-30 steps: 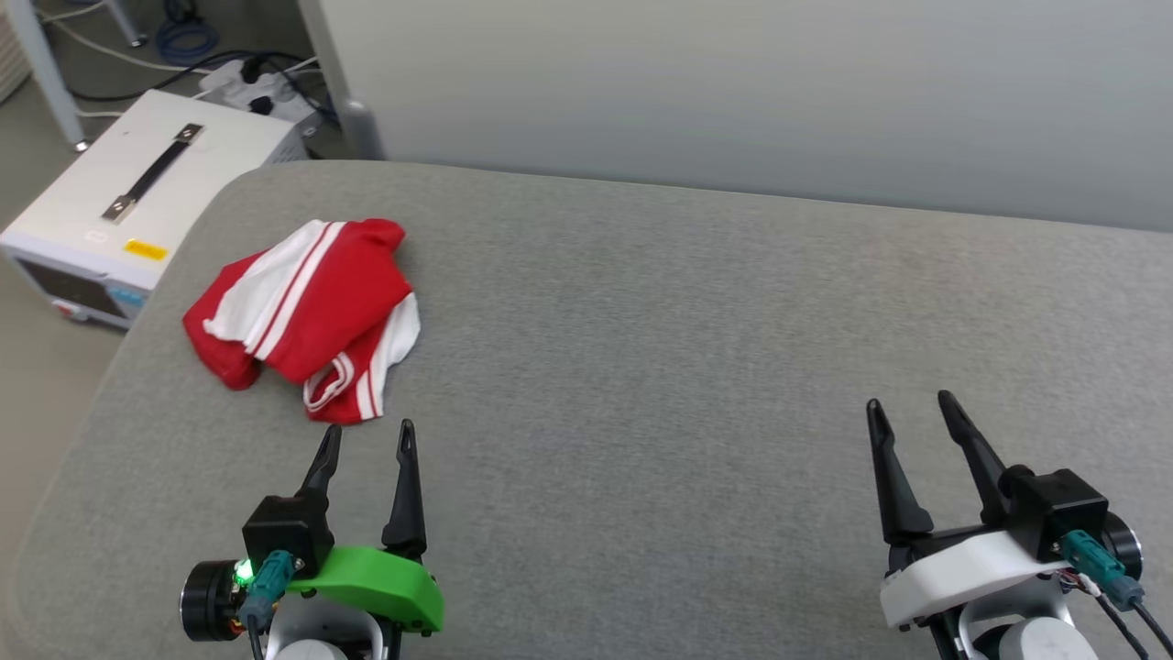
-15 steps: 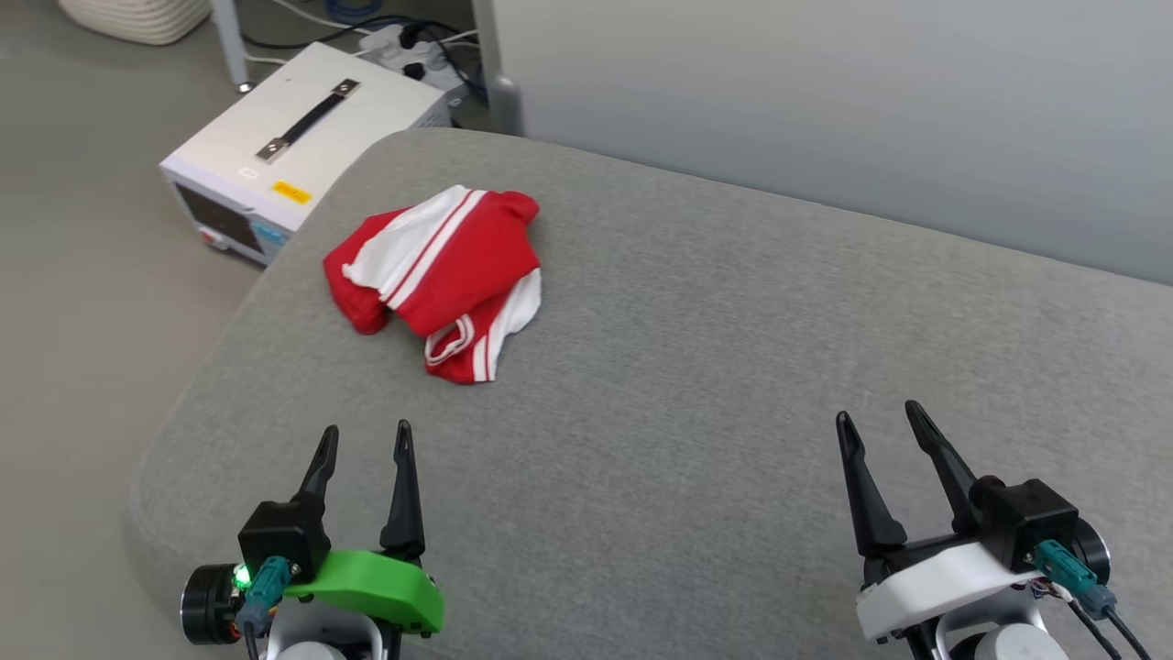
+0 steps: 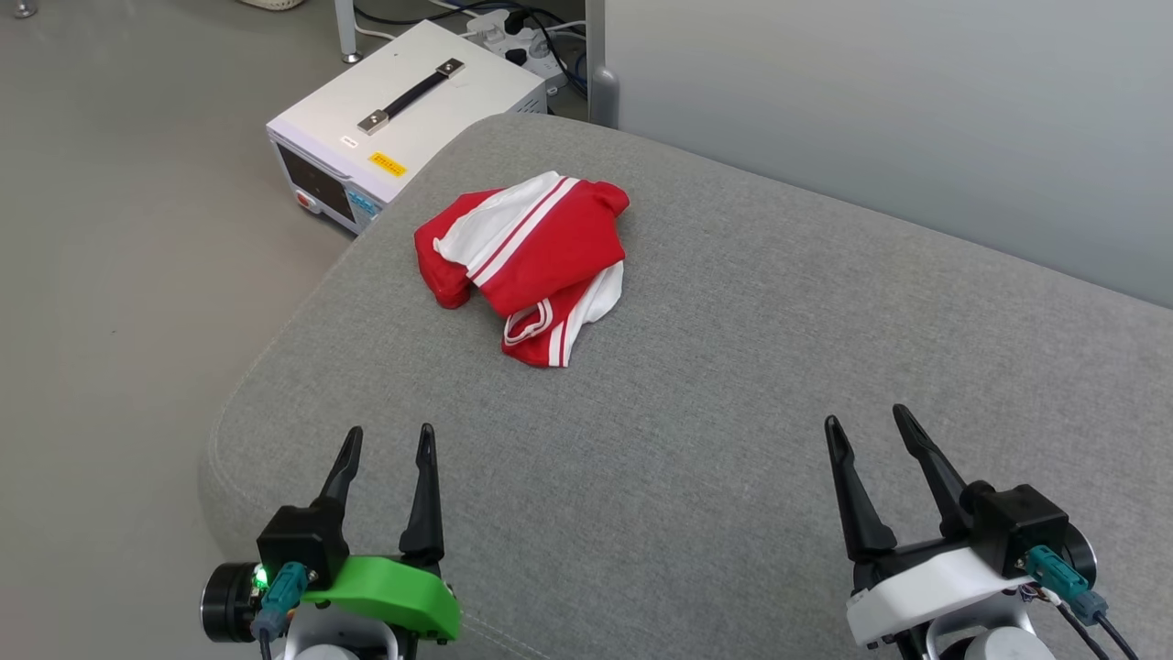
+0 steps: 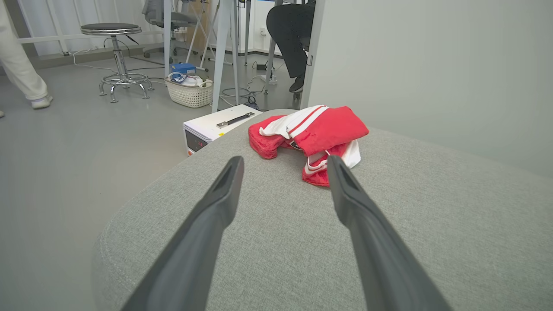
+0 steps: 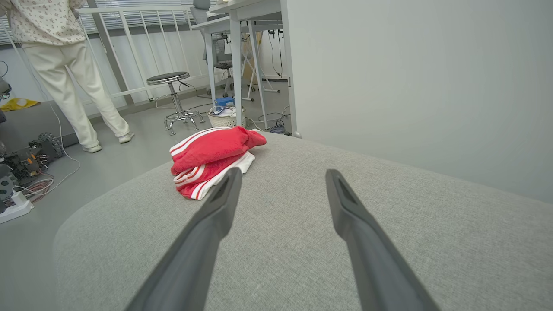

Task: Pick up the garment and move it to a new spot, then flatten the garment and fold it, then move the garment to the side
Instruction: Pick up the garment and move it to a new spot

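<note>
The garment (image 3: 527, 257), a crumpled heap of soft red cloth with white striped trim, lies upper centre on a grey woven cushion (image 3: 696, 440) with a rounded corner. The left gripper (image 3: 389, 431) and right gripper (image 3: 866, 417), in the lower corners, stand released, their tapered fingers empty.

place: lab | signs: white instrument box (image 3: 431, 119), power strip (image 3: 513, 27), stool (image 4: 111, 29), desks (image 5: 242, 8)

Bright, even, soft-shadowed light; sharp frames, wide-angle wrist distortion
</note>
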Available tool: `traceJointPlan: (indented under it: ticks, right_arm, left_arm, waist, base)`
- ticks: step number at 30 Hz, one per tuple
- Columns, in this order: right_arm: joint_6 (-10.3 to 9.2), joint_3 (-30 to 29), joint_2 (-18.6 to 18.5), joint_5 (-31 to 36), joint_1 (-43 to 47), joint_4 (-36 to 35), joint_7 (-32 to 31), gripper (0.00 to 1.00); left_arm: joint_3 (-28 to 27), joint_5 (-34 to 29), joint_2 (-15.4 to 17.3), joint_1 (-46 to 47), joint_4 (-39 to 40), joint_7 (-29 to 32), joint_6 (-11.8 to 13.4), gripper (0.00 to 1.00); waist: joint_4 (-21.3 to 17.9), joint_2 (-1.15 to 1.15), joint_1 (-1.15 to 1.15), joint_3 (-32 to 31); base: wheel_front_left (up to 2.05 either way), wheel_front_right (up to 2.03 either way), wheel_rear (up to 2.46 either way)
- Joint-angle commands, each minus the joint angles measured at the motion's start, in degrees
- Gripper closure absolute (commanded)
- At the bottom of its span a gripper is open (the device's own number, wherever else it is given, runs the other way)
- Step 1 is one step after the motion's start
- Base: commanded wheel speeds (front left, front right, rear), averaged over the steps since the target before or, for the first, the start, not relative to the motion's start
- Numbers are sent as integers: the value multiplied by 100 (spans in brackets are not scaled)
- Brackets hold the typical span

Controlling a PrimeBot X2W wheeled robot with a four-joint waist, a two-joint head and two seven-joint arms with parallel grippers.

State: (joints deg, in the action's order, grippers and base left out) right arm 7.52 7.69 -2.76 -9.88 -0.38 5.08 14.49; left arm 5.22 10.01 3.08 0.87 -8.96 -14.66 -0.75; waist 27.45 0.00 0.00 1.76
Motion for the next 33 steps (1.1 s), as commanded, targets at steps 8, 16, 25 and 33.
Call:
traceJointPlan:
  ticks: [8, 16, 25, 33]
  right_arm:
    - [-3, -11, -11, -53, -17, 0, 51, 0]
    - [-3, 78, -11, 200, -227, -108, 51, 0]
    - [-3, 249, -67, 526, -749, -439, 51, 0]
    - [-3, 291, -97, 582, -1153, -563, 45, 0]
  left_arm:
    - [-6, -44, -21, 19, 97, -34, -235, 0]
    - [-149, -116, 57, 569, -122, -34, -511, 0]
    - [223, 564, 888, 2496, -1429, 285, -668, 0]
    - [1303, 1947, 2133, 4073, -2014, 1445, -672, 0]
  waist:
    - [-88, 0, 0, 112]
    - [-383, 0, 0, 629]
    - [-973, 0, 0, 1628]
    - [-1441, 0, 0, 2387]
  base:
    - [0, 0, 0]
    - [0, 0, 0]
    - [0, 0, 0]
    - [0, 0, 0]
